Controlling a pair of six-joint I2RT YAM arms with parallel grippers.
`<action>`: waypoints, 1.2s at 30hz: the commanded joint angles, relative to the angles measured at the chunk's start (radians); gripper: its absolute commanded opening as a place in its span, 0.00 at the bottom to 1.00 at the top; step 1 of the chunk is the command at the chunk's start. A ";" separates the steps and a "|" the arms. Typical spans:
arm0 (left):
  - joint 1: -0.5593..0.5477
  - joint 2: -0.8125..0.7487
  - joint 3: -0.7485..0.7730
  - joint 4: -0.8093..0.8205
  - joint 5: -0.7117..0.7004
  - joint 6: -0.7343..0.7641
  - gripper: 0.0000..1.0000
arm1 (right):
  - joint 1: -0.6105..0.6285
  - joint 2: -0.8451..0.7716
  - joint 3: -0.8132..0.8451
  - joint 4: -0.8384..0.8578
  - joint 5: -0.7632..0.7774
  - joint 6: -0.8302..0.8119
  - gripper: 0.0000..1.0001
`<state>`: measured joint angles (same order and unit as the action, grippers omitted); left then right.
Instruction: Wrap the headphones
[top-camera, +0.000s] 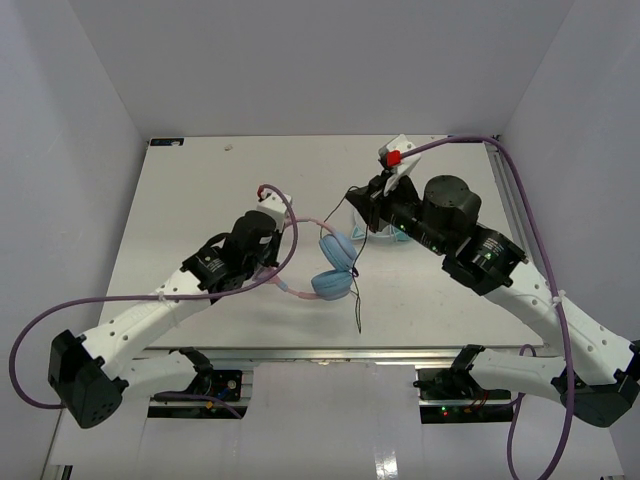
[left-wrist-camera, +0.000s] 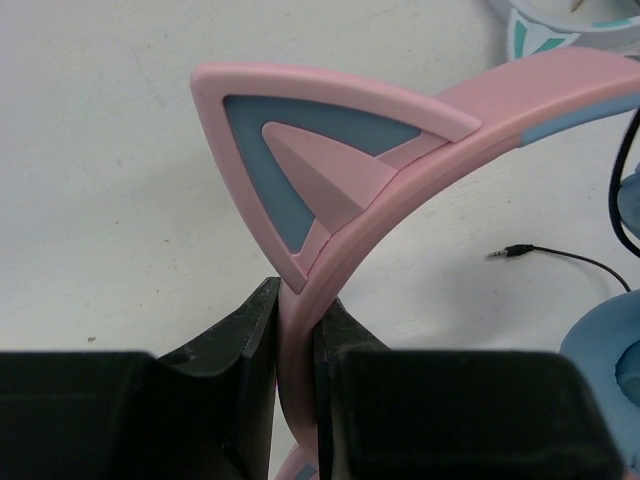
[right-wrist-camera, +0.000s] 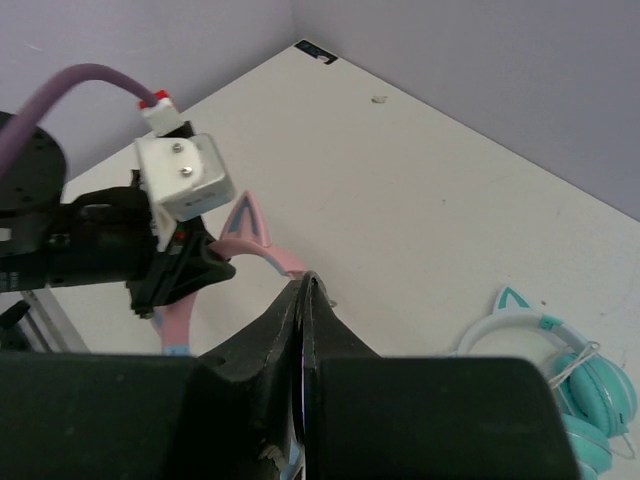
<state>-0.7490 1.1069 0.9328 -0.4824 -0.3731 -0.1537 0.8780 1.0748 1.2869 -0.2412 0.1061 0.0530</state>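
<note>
The headphones (left-wrist-camera: 450, 120) are clamped by the left pincer (left-wrist-camera: 298, 305); the cable (top-camera: 357, 300) seems pinched in the right pincer (right-wrist-camera: 305, 292), to be wound round next.

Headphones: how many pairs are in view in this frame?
2. A pink pair is at the centre, its headband clamped in the left gripper. A white pair with teal cups lies by the right arm, partly hidden under it in the top view. No others show.
</note>
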 joint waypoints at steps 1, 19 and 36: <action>0.005 0.071 0.111 0.003 -0.116 -0.108 0.00 | 0.020 -0.016 -0.006 0.021 -0.095 0.055 0.08; 0.074 0.169 0.244 -0.035 -0.149 -0.334 0.00 | 0.164 -0.082 -0.325 0.238 -0.170 0.138 0.08; 0.089 -0.064 0.284 -0.065 0.000 -0.494 0.00 | 0.269 -0.147 -0.737 0.592 0.055 0.131 0.08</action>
<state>-0.6701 1.1255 1.1570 -0.6165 -0.4100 -0.5458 1.1318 0.9155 0.5989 0.1890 0.1288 0.2032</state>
